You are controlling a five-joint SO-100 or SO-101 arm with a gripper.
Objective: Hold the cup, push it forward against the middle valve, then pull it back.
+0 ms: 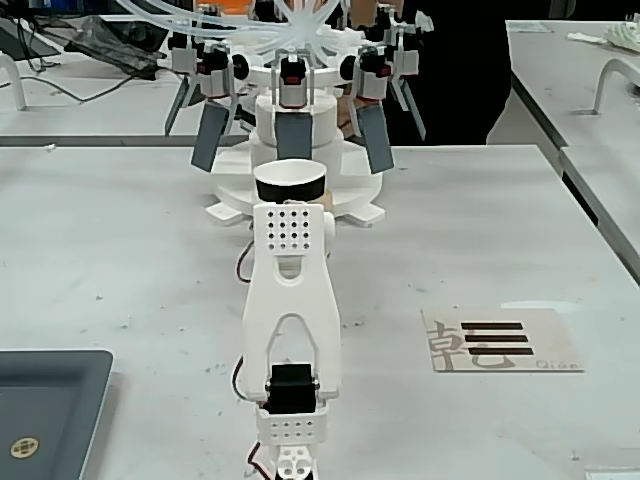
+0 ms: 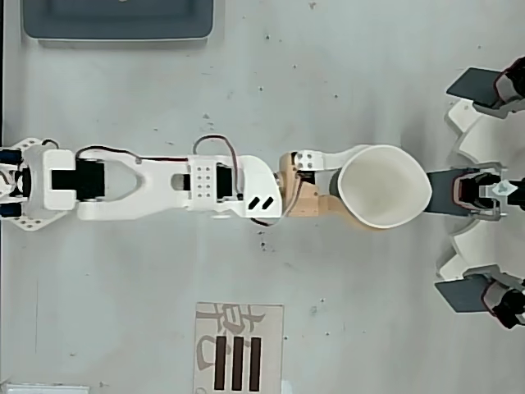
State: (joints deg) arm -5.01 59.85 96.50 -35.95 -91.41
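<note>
My gripper [image 2: 361,187] is shut on the cup [image 2: 384,186], with a white finger [image 2: 340,156] on one side and a tan one on the other. The squeeze has pinched the cup's rim out of round. In the overhead view the rim's right edge reaches the middle valve [image 2: 451,190], a grey-blue paddle, and seems to touch it. In the fixed view the cup [image 1: 290,183] shows its black band just above my white wrist, directly in front of the upright middle valve [image 1: 294,135] with its red-and-black head. My fingers are hidden behind the arm there.
Slanting grey paddles [image 1: 210,135] [image 1: 375,137] flank the middle one on the white dispenser base [image 1: 350,205]. A dark grey tray [image 1: 50,410] lies at the table's near left. A card with black bars [image 1: 500,340] lies to the right of the arm.
</note>
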